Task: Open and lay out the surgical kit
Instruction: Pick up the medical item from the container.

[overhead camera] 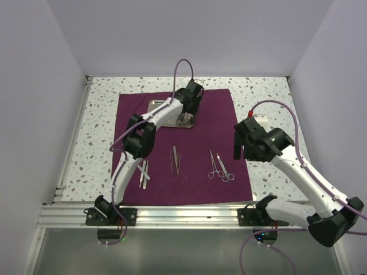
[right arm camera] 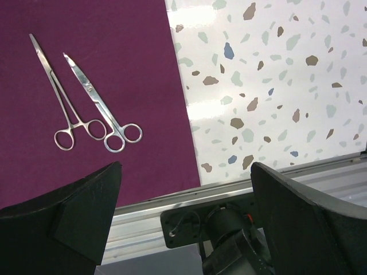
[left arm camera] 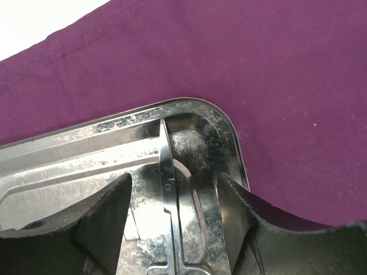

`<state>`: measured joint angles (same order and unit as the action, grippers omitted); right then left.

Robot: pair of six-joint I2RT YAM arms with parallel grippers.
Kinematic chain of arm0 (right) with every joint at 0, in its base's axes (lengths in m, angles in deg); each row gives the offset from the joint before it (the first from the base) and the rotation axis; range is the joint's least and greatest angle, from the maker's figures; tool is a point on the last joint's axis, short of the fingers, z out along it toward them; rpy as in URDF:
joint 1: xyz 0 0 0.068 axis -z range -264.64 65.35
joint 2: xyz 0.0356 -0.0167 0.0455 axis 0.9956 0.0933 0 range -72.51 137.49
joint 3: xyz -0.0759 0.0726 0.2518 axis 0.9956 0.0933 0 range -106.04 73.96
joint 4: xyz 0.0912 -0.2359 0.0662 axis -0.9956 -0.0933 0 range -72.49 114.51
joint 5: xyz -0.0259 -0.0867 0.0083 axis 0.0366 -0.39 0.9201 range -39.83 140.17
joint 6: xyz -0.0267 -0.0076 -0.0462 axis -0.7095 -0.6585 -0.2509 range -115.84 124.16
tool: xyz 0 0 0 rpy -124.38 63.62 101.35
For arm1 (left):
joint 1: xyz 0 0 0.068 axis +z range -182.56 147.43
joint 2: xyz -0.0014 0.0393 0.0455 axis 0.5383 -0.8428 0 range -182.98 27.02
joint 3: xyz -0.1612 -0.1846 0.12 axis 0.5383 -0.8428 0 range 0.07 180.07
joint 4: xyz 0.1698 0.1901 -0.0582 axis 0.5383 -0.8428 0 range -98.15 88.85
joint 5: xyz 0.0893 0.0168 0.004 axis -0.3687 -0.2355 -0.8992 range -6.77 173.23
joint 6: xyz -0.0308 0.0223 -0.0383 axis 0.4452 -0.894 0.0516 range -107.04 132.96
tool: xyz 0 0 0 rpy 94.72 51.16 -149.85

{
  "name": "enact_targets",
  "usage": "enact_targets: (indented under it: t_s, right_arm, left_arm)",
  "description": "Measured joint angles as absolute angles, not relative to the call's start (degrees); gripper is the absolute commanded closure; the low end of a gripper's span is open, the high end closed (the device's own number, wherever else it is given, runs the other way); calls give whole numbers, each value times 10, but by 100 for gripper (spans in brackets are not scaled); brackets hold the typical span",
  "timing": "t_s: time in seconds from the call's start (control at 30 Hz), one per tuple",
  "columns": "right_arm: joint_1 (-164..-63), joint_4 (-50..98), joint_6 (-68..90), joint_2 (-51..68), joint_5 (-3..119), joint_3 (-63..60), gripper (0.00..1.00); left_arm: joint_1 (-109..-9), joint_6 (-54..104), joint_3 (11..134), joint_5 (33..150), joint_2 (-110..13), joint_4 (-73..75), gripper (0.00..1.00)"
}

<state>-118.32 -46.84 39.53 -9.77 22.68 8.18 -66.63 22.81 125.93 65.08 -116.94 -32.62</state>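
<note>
The maroon cloth (overhead camera: 183, 172) lies spread flat on the table. The steel tray (overhead camera: 157, 106) sits at its far middle. My left gripper (overhead camera: 186, 108) is open and low over the tray's right end. In the left wrist view its fingers (left arm camera: 109, 217) straddle a scissor-handled instrument (left arm camera: 170, 195) lying in the tray (left arm camera: 69, 154), with gaps on both sides. One forceps (overhead camera: 219, 166) and one pair of scissors lie on the cloth's right part and also show in the right wrist view (right arm camera: 86, 103). Two tweezers (overhead camera: 175, 160) lie mid-cloth. My right gripper (overhead camera: 241, 146) is open and empty above the cloth's right edge.
More thin silver instruments (overhead camera: 143, 173) lie on the cloth's left part beside my left arm. The speckled tabletop (right arm camera: 269, 86) borders the cloth on the right. An aluminium rail (overhead camera: 183, 215) runs along the near edge. White walls enclose three sides.
</note>
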Motion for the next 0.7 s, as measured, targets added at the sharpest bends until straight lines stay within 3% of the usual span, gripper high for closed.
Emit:
enact_targets:
  t_s: [0.33,0.43,0.7]
  right_arm:
    - [-1183,-469,395,-87,226,80,1]
    - [-1183,-469,395,-87,226,80,2]
    - [-1183,-466,395,-71,226,70,2]
  left_arm:
    - [-620,258,1295,687,-1203,-309,38]
    - [-603,258,1321,700,-1219,-310,43]
    - [-596,256,1321,729,-1219,-320,72]
